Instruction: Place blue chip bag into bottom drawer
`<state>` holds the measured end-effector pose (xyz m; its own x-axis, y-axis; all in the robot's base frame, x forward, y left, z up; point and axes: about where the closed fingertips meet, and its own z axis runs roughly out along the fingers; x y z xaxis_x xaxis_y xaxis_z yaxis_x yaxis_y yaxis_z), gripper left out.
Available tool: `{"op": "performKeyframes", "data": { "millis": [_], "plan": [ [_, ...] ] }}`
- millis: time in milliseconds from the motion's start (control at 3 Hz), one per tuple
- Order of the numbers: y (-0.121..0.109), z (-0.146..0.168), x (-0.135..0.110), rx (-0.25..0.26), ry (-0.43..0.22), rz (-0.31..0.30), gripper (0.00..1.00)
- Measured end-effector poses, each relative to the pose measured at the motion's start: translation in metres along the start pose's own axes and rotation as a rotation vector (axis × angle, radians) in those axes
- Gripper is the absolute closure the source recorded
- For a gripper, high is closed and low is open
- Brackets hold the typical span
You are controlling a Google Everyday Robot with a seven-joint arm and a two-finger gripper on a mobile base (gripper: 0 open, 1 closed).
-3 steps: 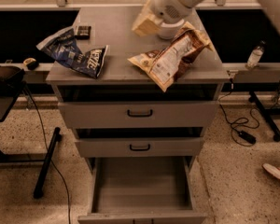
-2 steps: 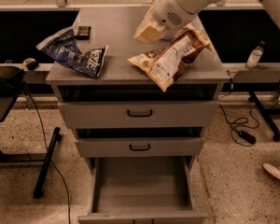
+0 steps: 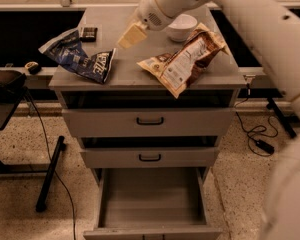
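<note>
The blue chip bag (image 3: 79, 59) lies crumpled on the left part of the cabinet top (image 3: 125, 69), dark navy with white lettering. The bottom drawer (image 3: 152, 200) is pulled open below the two shallower drawers, and its grey inside holds nothing. My gripper (image 3: 131, 35) hangs from the white arm over the middle of the cabinet top. It is a short way right of the blue chip bag, apart from it, and carries nothing that I can see.
A larger tan-and-brown chip bag (image 3: 186, 59) lies on the right of the top, with a white bowl (image 3: 182, 27) behind it. A small dark packet (image 3: 89, 32) lies at the back left. A black stand (image 3: 5, 86) and floor cables (image 3: 255, 136) flank the cabinet.
My gripper has moved left and a little toward the front, from near the white bowl toward the blue chip bag. The bags and drawers have not moved.
</note>
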<state>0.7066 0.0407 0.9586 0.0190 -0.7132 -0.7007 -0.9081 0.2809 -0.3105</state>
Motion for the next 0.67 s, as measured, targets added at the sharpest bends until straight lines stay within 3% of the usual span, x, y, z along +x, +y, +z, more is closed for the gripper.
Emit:
{"op": "performKeyframes", "data": {
  "millis": [333,667],
  "plan": [
    [-0.009,0.083,-0.004,-0.060,-0.011,0.094,0.00],
    [-0.003,0.122,-0.008,-0.116,-0.015,0.156,0.00]
  ]
}}
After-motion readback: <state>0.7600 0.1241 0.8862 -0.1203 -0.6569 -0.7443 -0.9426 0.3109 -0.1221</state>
